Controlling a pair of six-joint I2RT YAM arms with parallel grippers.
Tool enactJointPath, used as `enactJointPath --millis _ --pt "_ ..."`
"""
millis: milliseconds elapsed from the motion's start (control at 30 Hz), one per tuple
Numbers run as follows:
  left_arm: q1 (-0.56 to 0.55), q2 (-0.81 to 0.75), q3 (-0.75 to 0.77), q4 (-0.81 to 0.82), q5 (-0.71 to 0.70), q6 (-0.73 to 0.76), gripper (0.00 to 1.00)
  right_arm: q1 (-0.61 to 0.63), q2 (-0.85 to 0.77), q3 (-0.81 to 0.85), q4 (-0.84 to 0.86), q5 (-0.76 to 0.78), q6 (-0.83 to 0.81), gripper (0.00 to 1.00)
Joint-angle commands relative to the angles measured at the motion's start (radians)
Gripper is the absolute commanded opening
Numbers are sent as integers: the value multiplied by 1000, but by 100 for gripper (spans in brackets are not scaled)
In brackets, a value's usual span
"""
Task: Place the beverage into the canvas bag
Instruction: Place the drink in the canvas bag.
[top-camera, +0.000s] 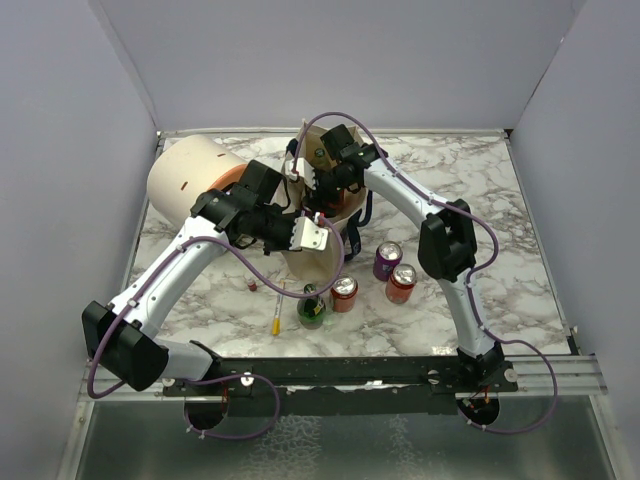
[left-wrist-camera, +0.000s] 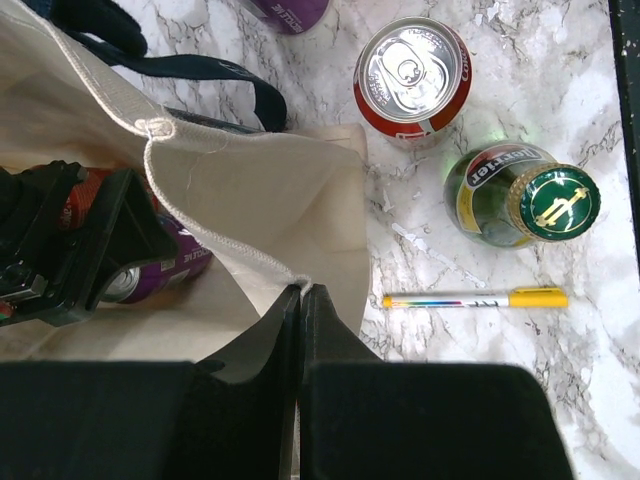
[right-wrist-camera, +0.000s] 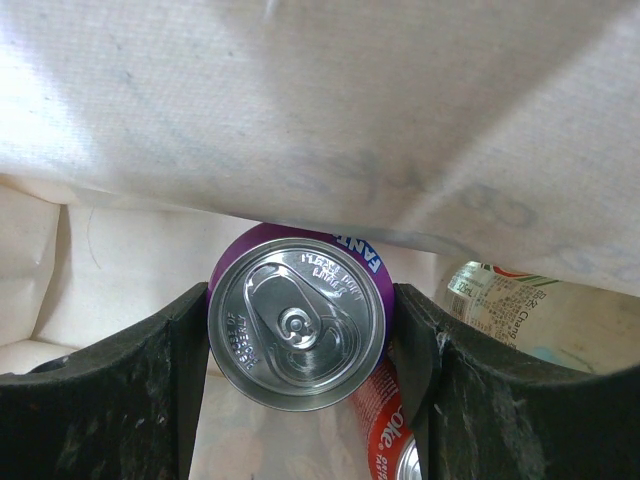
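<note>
The cream canvas bag (top-camera: 325, 258) stands upright in the middle of the table, navy handles (left-wrist-camera: 200, 68) hanging at its side. My left gripper (left-wrist-camera: 300, 292) is shut on the bag's near rim (left-wrist-camera: 215, 240), pinching the hem and holding the mouth apart. My right gripper (right-wrist-camera: 300, 302) reaches down inside the bag, shut on a purple beverage can (right-wrist-camera: 297, 320) with a finger pressed against each side. Inside, beneath it, lie a red cola can (right-wrist-camera: 392, 432) and a pale green-labelled container (right-wrist-camera: 500, 300). The left wrist view shows the purple can (left-wrist-camera: 168, 272) in the bag.
Right of the bag stand a purple can (top-camera: 387, 260) and a red can (top-camera: 401, 283); in front of it are another red can (top-camera: 343, 293), a green bottle (top-camera: 312, 308) and a yellow-capped pen (top-camera: 276, 318). A cream-and-orange drum (top-camera: 195, 180) lies at the back left.
</note>
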Motion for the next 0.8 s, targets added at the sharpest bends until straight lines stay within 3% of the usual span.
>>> enactJointPath --millis 0,767 --pt "8 9 7 -7 -18 -18 0 9 34 -5 -16 -11 -32 50" --pt "12 9 -4 8 -25 -17 0 11 15 53 9 -70 8 78"
